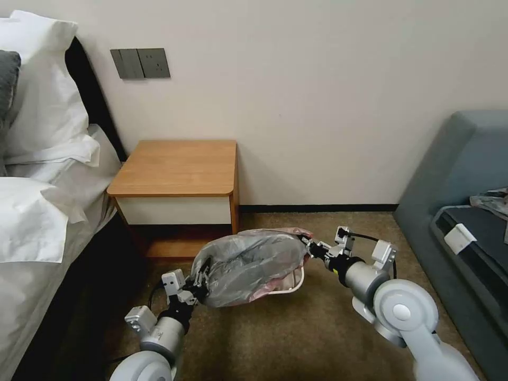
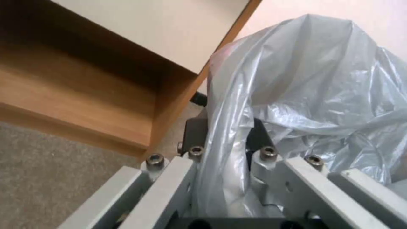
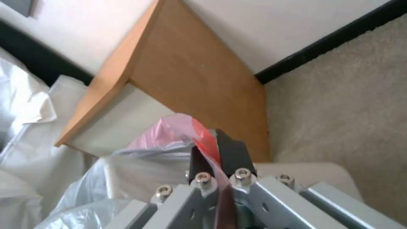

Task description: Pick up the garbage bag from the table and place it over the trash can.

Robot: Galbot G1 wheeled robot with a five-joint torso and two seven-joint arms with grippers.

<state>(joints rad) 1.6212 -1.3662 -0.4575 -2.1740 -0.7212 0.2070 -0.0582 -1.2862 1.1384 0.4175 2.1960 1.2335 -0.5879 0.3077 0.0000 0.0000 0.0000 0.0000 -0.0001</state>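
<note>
Low in the head view's centre, the garbage bag [image 1: 248,264] stretches between the left gripper [image 1: 203,280] and right gripper [image 1: 306,242], both clamped on its edges, above the trash can [image 1: 293,286].

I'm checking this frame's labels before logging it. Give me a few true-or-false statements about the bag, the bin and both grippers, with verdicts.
1. The garbage bag lies on the table. False: it is held over the trash can.
2. The right gripper pinches the bag's pinkish-red edge. True.
3. The left gripper is open and away from the bag. False: it is shut on the plastic.
4. The trash can stands on carpet. True.
</note>
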